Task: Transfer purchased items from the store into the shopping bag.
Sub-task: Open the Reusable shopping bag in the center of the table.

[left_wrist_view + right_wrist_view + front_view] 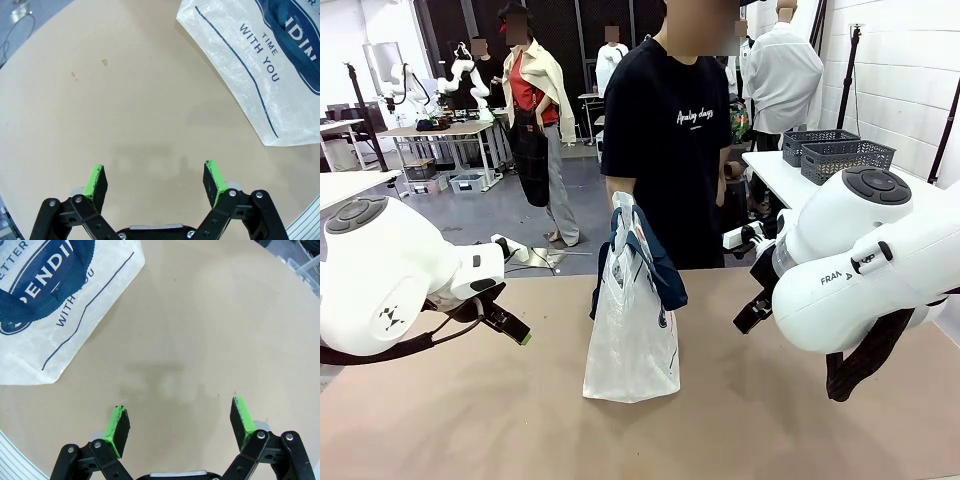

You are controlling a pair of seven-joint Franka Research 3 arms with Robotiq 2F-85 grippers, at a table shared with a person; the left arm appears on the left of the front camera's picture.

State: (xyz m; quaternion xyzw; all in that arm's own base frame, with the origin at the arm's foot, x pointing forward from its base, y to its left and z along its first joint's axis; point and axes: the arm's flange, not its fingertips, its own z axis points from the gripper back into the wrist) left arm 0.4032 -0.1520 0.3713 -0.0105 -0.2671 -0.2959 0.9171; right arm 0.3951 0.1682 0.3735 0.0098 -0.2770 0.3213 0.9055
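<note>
Beige tabletop point(440, 420): translucent white plastic shopping bag point(630, 340) with navy-blue handles stands between the left pincer point(154, 170) and right pincer point(179, 408), both spread wide, empty.

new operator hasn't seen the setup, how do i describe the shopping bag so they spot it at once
On the tan table, look to the middle, in front of the person in the black t-shirt. The shopping bag stands upright there, its handles hanging loose. It is translucent white with wide navy straps, unlike the dark grey lattice baskets behind.
</note>
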